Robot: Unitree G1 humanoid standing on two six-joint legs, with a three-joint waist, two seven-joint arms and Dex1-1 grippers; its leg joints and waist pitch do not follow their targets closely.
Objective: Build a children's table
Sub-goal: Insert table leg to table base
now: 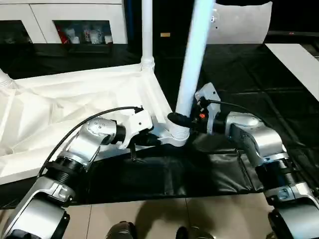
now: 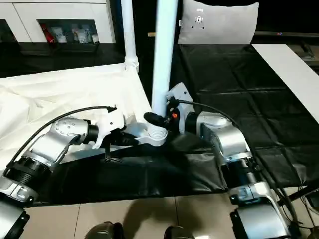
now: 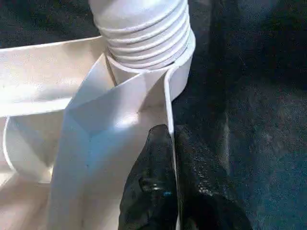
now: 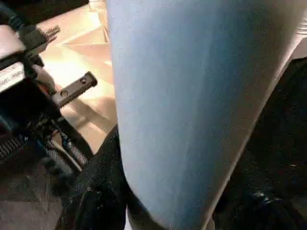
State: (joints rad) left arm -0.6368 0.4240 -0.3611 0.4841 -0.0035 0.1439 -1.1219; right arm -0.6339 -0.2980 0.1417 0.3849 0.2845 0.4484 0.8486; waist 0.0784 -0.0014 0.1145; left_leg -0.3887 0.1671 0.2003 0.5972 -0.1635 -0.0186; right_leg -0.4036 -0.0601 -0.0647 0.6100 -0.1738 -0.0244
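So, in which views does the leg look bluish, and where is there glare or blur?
Both eye views and the right wrist view tint the near leg bluish; the left wrist view shows glare on the table top rib, and the left hand gripping the rim is soft and dark.

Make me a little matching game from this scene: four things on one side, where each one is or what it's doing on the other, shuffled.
Things:
1. left claw
2. right claw
3. far leg
4. black cover

States:
A. standing in a far corner socket
B. spread under the work
C. pinching the tabletop's edge wall
D. clasped around the near leg

Pairs: 1-C, 2-D, 3-A, 4-B
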